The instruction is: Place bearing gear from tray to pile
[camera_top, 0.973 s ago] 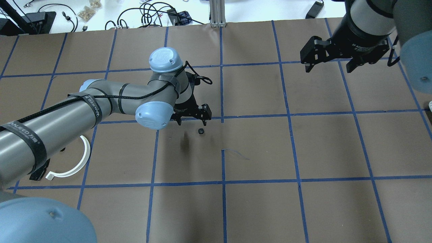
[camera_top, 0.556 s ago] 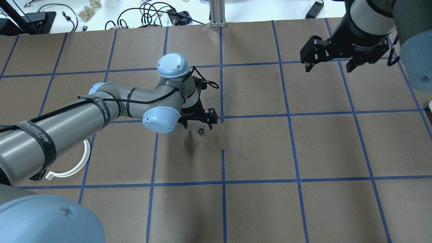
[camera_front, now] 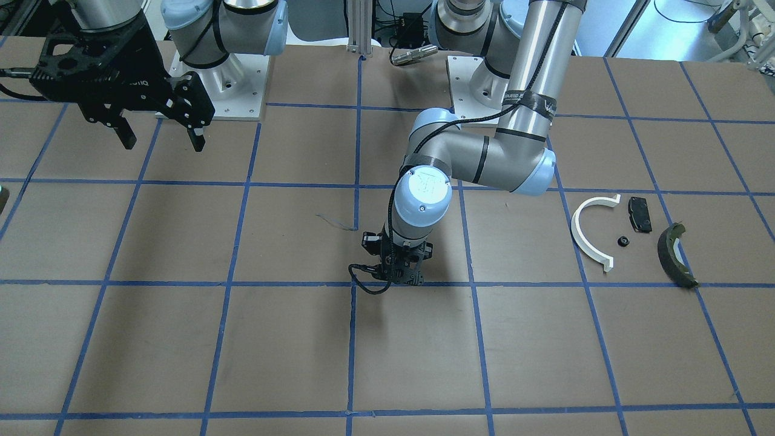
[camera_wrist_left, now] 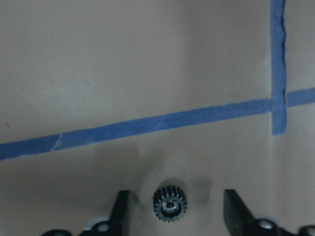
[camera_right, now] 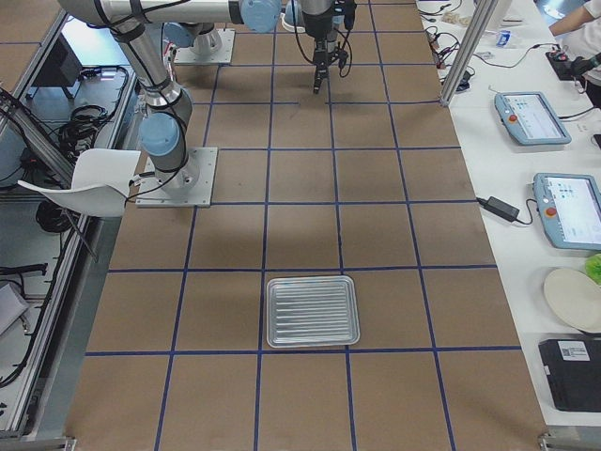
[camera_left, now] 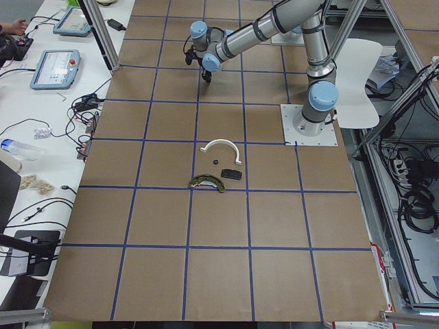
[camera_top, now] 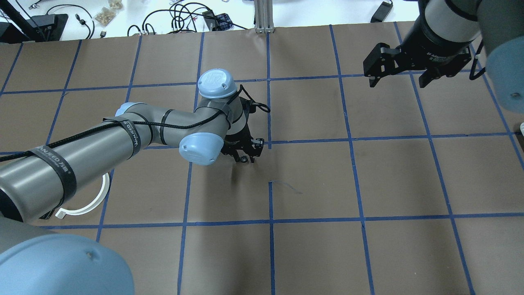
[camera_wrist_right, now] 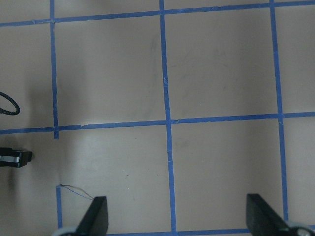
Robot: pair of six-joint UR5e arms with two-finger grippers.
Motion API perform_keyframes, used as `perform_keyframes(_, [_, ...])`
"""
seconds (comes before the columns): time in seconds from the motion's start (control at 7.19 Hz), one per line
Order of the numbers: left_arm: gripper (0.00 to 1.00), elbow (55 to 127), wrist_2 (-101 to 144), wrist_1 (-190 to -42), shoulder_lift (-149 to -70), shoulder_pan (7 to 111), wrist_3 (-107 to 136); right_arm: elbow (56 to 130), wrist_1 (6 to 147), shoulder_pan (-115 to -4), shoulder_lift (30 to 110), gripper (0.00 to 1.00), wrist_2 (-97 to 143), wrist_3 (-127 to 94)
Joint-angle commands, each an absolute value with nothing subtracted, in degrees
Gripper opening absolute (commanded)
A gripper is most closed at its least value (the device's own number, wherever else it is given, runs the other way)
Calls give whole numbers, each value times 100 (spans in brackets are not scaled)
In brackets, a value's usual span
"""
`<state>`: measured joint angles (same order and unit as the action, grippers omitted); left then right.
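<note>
The left gripper (camera_top: 244, 154) hangs low over the brown-papered table (camera_top: 389, 184) with its fingers spread apart and gripping nothing. The bearing gear (camera_wrist_left: 170, 204) lies on the paper in the gap between them, touching neither finger. The gear sits just beside a blue tape cross (camera_top: 269, 143), on the cross's robot side and toward the robot's left. It lies flat with its bore up and is round, so it has no long axis to line up with; a straight close should take it across the teeth. The pile lies well apart from the cross, farther to the robot's left: a white half-ring (camera_front: 590, 233), a black pad (camera_front: 640, 214) and an olive shoe (camera_front: 677, 254). Farther from the cross on the other side, the right gripper (camera_top: 399, 80) hangs high, wide open and empty. The left arm is plainly the nearer to the gear. The tray (camera_right: 313, 310) lies beyond, toward the table's right end.
</note>
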<state>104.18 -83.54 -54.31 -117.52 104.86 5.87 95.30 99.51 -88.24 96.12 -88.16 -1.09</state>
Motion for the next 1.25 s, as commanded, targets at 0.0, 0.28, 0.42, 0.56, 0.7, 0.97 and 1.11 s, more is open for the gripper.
perform_keyframes(0.0, [0,10354,-8350,-5449,-11742,10459,510,9536,9949,-8824,9606,100,-8815,-70])
perform_keyframes(0.28, [0,10284,-8393,-5554,-11576,10258,492,9536,9949,-8824,9606,100,-8815,-70])
perform_keyframes(0.42, [0,10153,-8411,-5894,-11427,9830,449,9536,9949,-8824,9606,100,-8815,-70])
perform_keyframes(0.56, [0,9856,-8759,-6489,-11321,9382,222,9536,9949,-8824,9606,100,-8815,-70])
perform_keyframes(0.7, [0,9426,-9137,-7261,-11242,8856,-381,9536,9949,-8824,9606,100,-8815,-70])
perform_keyframes(0.97, [0,8756,-9421,-8110,-11154,7757,-966,9536,9949,-8824,9606,100,-8798,-70])
perform_keyframes(1.11, [0,8737,-9735,-8077,-11153,7395,-1628,9536,9949,-8824,9606,100,-8798,-70])
